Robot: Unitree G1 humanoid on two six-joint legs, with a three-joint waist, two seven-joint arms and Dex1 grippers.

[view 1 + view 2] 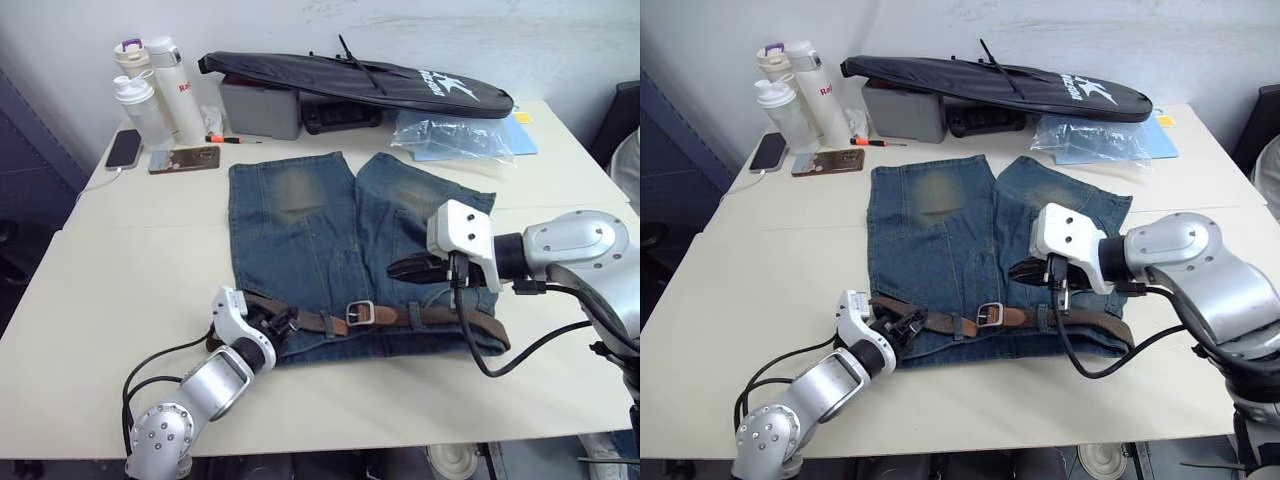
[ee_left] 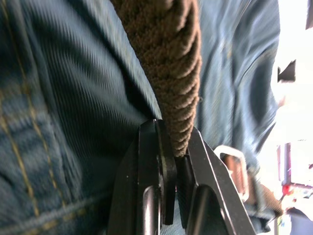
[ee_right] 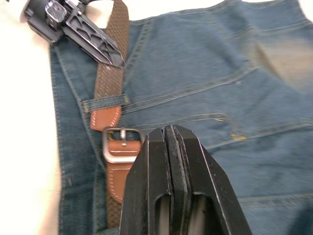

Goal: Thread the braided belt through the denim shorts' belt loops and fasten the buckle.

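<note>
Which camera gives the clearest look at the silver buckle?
The right wrist view: the buckle sits close, frame and prong plain, tan leather through it. Both eye views show it small on the denim shorts' waistband; the left wrist view catches only its edge.

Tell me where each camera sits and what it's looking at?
Left eye and right eye views: up on the head, looking down at the denim shorts on the table; both arms show.
Left wrist view: on the left arm, looking along the left claw, shut on the braided belt.
Right wrist view: on the right arm, looking down past the shut right claw at the buckle.
Shared: both wrist views show the buckle and belt on the shorts.
</note>
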